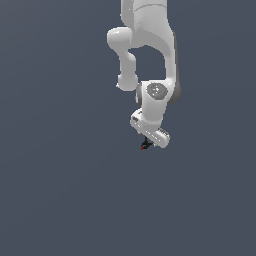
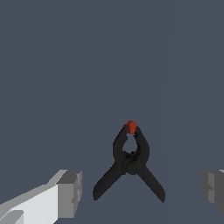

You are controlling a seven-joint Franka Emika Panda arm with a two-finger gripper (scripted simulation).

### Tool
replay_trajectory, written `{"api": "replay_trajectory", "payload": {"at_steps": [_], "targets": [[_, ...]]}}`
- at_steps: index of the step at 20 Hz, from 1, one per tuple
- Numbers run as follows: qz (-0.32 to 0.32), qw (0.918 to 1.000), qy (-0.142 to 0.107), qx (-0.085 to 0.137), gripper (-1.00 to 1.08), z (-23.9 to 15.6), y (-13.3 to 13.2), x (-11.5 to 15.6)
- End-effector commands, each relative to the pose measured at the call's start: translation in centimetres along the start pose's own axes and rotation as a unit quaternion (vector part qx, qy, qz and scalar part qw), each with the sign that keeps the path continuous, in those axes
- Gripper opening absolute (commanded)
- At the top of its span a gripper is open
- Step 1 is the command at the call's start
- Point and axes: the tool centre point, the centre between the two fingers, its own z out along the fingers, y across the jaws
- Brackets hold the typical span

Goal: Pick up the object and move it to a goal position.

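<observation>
Plain dark grey-blue surface; small black spring-clamp object (image 2: 129, 164) with red tip lies ungrasped between spread grey fingers (image 2: 70, 194) of white gripper (image 1: 150, 141); grasp, lift and transfer all remain.

Pretty flat render lighting in both views; the backdrop is one even slate grey with no cast shadows showing anywhere; the white arm (image 1: 150, 55) catches soft light on top and shades to grey on its underside, no harsh glare; the black object (image 2: 129, 164) reads nearly as a silhouette, only its red tip pops; edges look a bit soft and low-res; no lens warping at the borders.
</observation>
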Motion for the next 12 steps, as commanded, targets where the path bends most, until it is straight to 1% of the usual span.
{"api": "replay_trajectory", "payload": {"at_steps": [1, 8, 12], "targets": [[0.011, 0.9999, 0.001, 0.0, 1.0, 0.19, -0.03, -0.3], [0.017, 0.9999, 0.001, 0.0, 1.0, 0.34, -0.06, -0.51], [0.017, 0.9999, 0.001, 0.0, 1.0, 1.13, -0.04, -0.53]]}}
